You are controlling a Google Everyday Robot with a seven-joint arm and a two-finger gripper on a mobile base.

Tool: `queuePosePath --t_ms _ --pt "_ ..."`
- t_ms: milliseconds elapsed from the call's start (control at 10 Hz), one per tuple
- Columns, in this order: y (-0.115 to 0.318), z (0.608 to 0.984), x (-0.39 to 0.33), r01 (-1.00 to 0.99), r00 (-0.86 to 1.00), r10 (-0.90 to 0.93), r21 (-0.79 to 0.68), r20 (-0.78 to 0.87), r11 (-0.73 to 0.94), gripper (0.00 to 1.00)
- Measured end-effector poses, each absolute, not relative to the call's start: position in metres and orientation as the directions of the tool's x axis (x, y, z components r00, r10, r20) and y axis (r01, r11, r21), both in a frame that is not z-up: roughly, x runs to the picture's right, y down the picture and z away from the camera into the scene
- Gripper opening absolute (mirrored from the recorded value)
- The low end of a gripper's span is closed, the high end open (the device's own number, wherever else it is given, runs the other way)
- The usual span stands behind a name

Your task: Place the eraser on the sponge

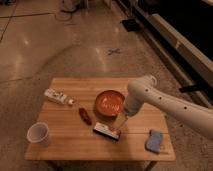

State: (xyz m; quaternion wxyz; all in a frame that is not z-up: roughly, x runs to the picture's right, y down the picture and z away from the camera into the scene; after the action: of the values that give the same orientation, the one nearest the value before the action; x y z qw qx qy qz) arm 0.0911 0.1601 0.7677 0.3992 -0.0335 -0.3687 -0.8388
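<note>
Orange bowl (99, 96), pincer (121, 120) just beside it

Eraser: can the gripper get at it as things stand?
Probably yes. The gripper hangs just beside the eraser, at its end nearer the sponge, with nothing between them. The orange bowl sits behind, clear of a top-down approach.
</note>
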Motion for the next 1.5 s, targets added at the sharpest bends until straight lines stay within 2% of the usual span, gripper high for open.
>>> queuePosePath --t_ms 500,1300,1500 --pt "0.186 0.772 0.055 0.604 -0.749 -0.614 0.635 0.248 -0.481 0.80" --pt "0.221 0.806 0.021 0.545 -0.812 -0.557 0.573 0.176 -0.613 0.80" --pt "0.229 0.810 0.010 0.527 -0.825 -0.538 0.577 0.172 -0.624 0.66"
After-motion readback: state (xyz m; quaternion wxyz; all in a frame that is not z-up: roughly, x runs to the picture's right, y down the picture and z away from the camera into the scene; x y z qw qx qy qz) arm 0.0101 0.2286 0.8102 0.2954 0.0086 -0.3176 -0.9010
